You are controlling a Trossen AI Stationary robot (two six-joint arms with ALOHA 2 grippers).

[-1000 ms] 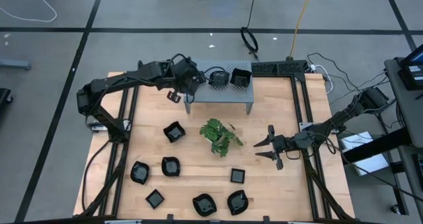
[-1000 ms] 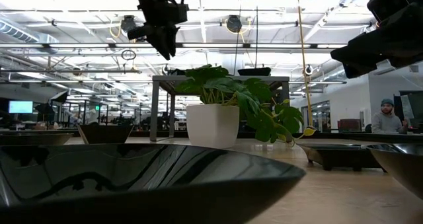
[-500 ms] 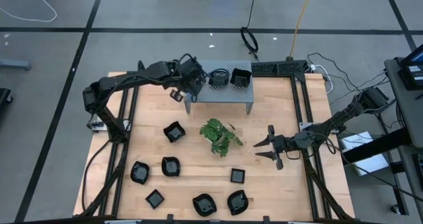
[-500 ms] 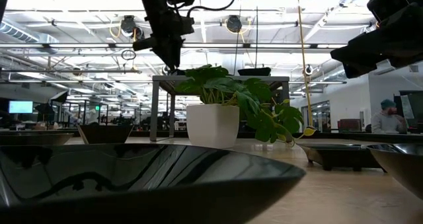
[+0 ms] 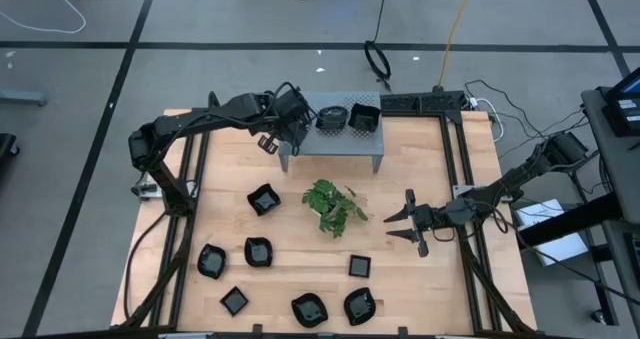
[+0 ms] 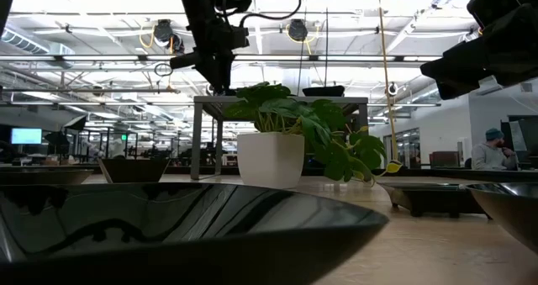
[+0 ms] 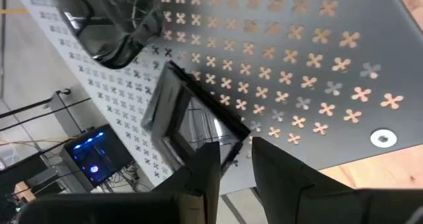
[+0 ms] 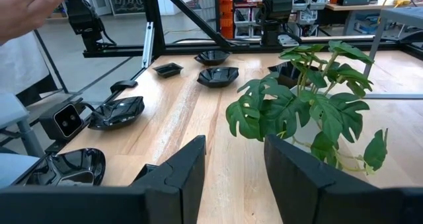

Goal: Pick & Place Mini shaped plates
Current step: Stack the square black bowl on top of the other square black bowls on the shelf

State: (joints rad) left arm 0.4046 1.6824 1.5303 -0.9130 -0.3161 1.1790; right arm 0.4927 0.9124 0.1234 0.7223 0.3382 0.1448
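A grey perforated stand [image 5: 340, 145] stands at the table's far middle and bears two black mini plates [image 5: 331, 119] [image 5: 364, 120]. My left gripper [image 5: 292, 131] [image 6: 221, 85] is over the stand's left end, shut on a square black plate [image 7: 188, 121] that shows only in the left wrist view. A wavy-rimmed plate [image 7: 112, 32] lies just beyond it. Several more black plates lie on the near part of the table [image 5: 258, 251]. My right gripper [image 5: 403, 222] [image 8: 234, 168] hovers open at the right, level, facing the potted plant [image 5: 333, 206]. My left gripper pinches the square plate's near rim [image 7: 232, 145] between its two fingers, coming slantwise from above and from the table's left. The plate's far side [image 7: 158, 92] lies against the stand's perforated top [image 7: 317, 65]; whether its near side rests there too I cannot tell.
The potted plant stands at the table's middle, in front of the stand. Black frame rails [image 5: 460, 179] run along the left and right sides. Bare wood [image 5: 420, 159] lies between the plant and the stand's right leg. A person [image 6: 490, 146] sits far off in the room.
My left gripper has gone down a little, staying over the stand's left end. The right arm has kept still.
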